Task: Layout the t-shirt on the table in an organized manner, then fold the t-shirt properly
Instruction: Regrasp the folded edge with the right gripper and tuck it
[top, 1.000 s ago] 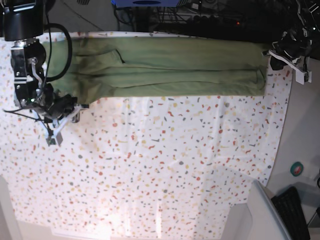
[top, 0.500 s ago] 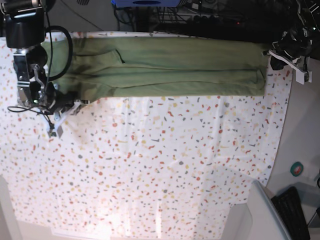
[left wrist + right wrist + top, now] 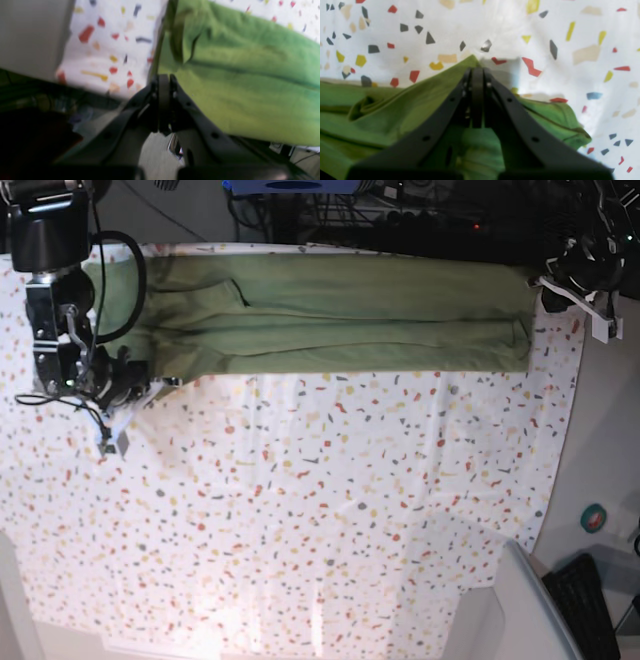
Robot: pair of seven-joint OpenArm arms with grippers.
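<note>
The t-shirt (image 3: 330, 315) is seen stretched as a long, narrow olive-green band along the far edge of the table (image 3: 320, 520), its long axis laid across the base view from left to right and parallel to that edge. Lengthwise creases are shown running along the band, and the fabric is bunched into folds toward the left end. One end is pinched by the right gripper (image 3: 477, 71), whose black jaws are pressed together on a peak of green cloth in the right wrist view — the speckled cover is seen just beyond the tip. At the opposite end, by the table's corner, the left gripper (image 3: 163, 78) is held closed above the garment's edge, with the plain grey-white surface and dark clutter visible past the cover's border. Nearly all of the flecked cover in front of the garment is left bare, so wide room is offered on the near side, while little is left behind the band — dark equipment and cables are crowded there. A pale bin corner (image 3: 520, 610) is seen off the near right corner.
</note>
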